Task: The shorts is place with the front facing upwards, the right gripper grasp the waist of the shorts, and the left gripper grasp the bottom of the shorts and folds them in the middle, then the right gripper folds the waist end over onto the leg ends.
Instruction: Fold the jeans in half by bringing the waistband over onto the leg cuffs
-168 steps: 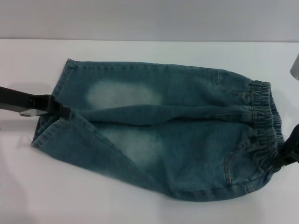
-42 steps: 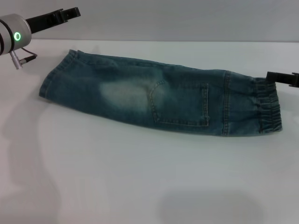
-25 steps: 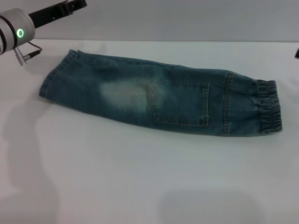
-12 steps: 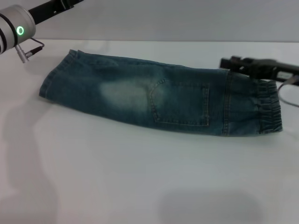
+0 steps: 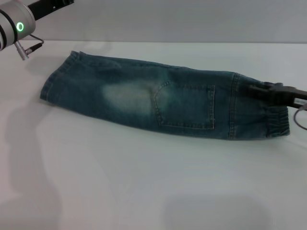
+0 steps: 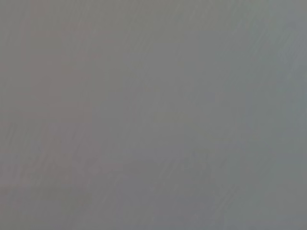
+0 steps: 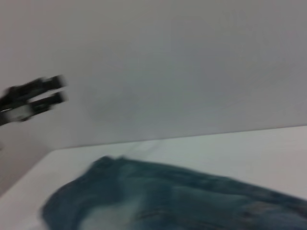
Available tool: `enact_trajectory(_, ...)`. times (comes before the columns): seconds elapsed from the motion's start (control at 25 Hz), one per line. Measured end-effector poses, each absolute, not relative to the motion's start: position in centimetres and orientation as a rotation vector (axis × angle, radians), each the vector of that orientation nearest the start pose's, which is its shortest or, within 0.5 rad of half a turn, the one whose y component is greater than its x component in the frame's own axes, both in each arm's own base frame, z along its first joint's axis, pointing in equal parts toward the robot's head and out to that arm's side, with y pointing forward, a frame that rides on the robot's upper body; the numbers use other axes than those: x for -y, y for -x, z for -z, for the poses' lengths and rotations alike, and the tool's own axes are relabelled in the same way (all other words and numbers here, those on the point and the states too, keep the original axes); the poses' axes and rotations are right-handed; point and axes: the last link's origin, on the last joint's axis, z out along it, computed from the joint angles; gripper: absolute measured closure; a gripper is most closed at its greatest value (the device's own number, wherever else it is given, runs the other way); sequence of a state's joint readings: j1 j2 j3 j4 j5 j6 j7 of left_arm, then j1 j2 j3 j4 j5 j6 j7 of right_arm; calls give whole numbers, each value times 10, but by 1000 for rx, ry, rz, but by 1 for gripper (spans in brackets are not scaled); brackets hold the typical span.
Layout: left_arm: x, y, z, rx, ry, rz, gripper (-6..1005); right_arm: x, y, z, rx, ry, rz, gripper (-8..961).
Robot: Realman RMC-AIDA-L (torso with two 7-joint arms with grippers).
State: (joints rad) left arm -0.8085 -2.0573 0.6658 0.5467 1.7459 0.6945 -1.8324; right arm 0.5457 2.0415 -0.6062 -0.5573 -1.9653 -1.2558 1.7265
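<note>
Start at your far left in the head view: the left claw [image 5: 60,4] is raised off the desk [image 5: 144,182] at the upper corner, on its silver arm with the green ring light [image 5: 20,27] glowing. Its tips run out of the head view, but the right wrist view catches the same claw [image 7: 58,89] in the distance with its two black fingers slightly apart and nothing between them. It is well apart from the denim.

Move right and you meet the shorts [image 5: 158,98], folded lengthwise into one long narrow strip lying flat on the white desk, slanting a little toward you as it runs right. The leg ends [image 5: 48,84] form the left end, nearest the raised left claw. One pale faded patch [image 5: 125,98] shows near the middle, and just right of it a stitched pocket [image 5: 186,106] faces up.

At the right end sits the waist [image 5: 276,120], puckered and gathered. The right claw [image 5: 253,90] reaches in from the right edge, low over the far side of that band, its tip just past the band's inner seam. You cannot tell from these views whether its fingers are spread or closed, nor whether it touches the fabric.

The left wrist view shows only flat grey.
</note>
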Motion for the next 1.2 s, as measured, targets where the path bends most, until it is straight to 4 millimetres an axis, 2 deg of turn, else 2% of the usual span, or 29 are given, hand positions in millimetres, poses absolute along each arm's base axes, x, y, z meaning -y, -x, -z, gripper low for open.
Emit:
enact_trajectory(0.08,-480,229,-45,1141,1839,816,212,-365,-314,-23,-1225,2203,-685,457)
enact_trajectory(0.24,-480,228,-44,1147,1841,823,212,-366,-327,-28,-1237,2131,-642,457)
enact_trajectory(0.6,-477,229,-42,1181,1839,868,213,-370,-346,-27,-1270,2036,-546,457)
enact_trajectory(0.8,-475,230,-41,1181,1843,870,213,-368,-346,-37,-1258,2034,-572,457)
enact_trajectory(1.0,-473,228,-38,1171,1867,873,213,-362,-338,-57,-1248,2043,-662,457)
enact_trajectory(1.2,-466,218,-36,1055,1942,958,214,-359,-330,-86,-1273,2066,-743,458)
